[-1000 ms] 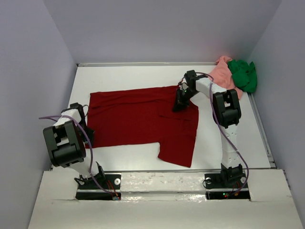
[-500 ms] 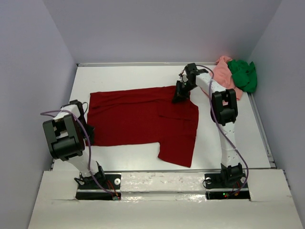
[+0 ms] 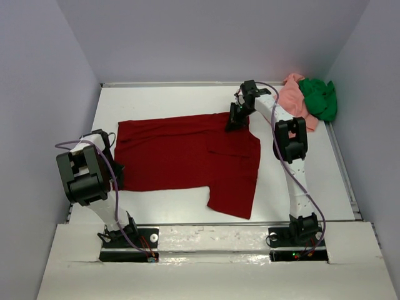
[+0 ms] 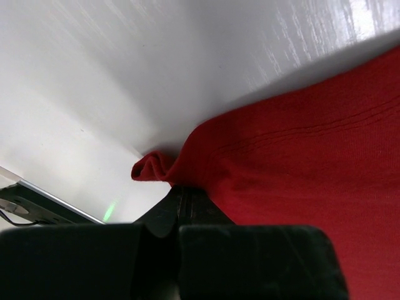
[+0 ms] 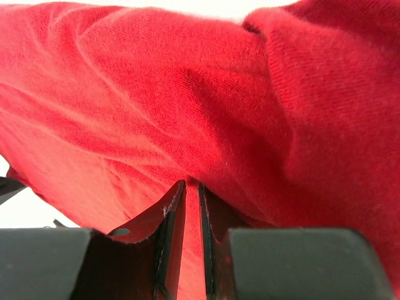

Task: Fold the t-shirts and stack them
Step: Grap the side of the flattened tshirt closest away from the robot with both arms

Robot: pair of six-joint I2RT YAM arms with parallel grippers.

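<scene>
Item: dark red shirt (image 3: 187,153), spread flat mid-table (image 3: 162,100), long axis left to right. The hem is apparently at the left, judging by stitch lines in the left wrist view, with one sleeve pointing near. Left gripper (image 4: 181,195) is clamped tight on the left edge. Right gripper (image 5: 187,187) is nearly shut, sliding over the cloth near the far right corner. The left hold likely serves to tension the cloth for folding. Salmon pink shirt (image 3: 294,97) and green shirt (image 3: 320,97) lie heaped far right, unfolded.

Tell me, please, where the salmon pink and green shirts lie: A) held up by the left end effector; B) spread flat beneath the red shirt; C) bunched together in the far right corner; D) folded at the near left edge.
C: the salmon pink shirt and green shirt sit crumpled together in the far right corner.
</scene>
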